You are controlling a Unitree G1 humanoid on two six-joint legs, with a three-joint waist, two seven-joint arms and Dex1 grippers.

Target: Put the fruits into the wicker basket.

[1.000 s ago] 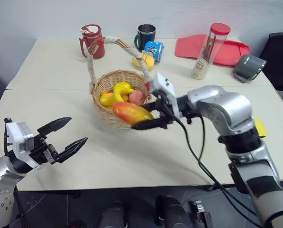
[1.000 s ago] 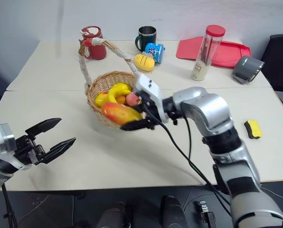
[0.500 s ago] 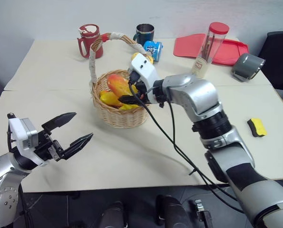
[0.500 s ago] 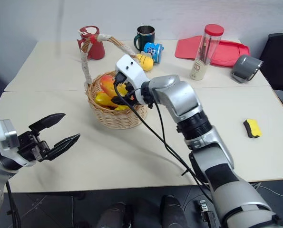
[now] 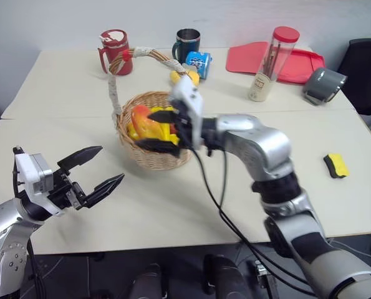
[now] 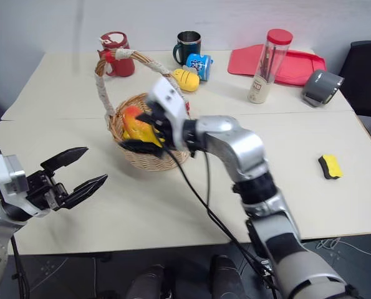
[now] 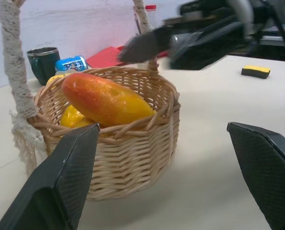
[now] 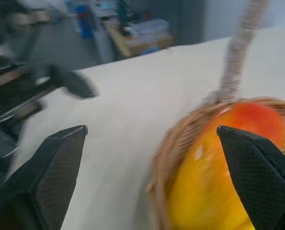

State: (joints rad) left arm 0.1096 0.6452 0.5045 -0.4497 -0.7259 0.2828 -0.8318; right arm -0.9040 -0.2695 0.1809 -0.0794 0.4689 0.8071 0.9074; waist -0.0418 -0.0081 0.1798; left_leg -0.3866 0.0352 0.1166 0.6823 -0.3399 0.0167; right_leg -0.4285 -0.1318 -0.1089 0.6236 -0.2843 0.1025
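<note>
The wicker basket (image 5: 153, 137) is sitting toward the left middle of the worktop (image 5: 191, 205), well back from the near edge, with a broad bare stretch of surface lying in front of it and to its right. A yellow sponge (image 5: 336, 165) is lying near the right edge, well apart from the basket. Along the far side a red mug (image 5: 115, 52), a dark mug (image 5: 186, 44), a blue can (image 5: 198, 61), a clear bottle with a red cap (image 5: 272, 63), a red tray (image 5: 275, 61) and a grey cup (image 5: 323, 85) are standing or lying.

Inside the basket a red-to-yellow mango (image 7: 105, 99) is lying on top of other yellow fruit, its long axis running across the basket, the red end near the handle (image 5: 115, 84).

The right gripper (image 5: 160, 129) is reaching sideways over the basket, its jaws standing apart clear of the mango and holding nothing. The left gripper (image 5: 93, 170) is hovering above the near left part of the worktop, jaws wide apart and holding nothing.
</note>
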